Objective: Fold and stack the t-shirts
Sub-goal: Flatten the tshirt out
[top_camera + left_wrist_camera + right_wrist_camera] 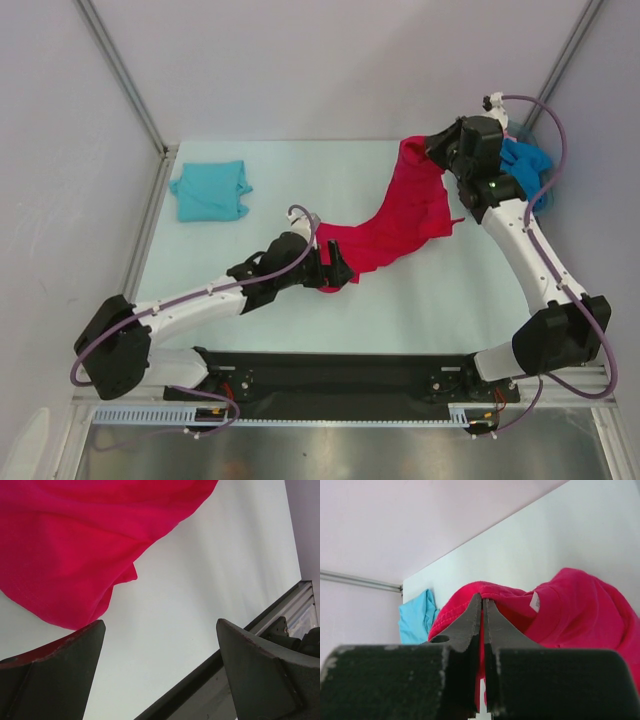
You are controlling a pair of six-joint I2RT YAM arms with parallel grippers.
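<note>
Red t-shirt (580, 620), its white tag (534, 601) unreadable, is pinched in right jaws; left jaws gape empty.

Pale flat table (300, 170), top view. Red cloth t-shirt (400, 215) runs diagonally from centre to far right: far end clamped in the right gripper (482, 597), near end just ahead of the left gripper (160, 622). Folded teal cloth t-shirt (210, 190) lies far left, well apart; crumpled blue cloth t-shirt (525, 162), far right corner.
</note>
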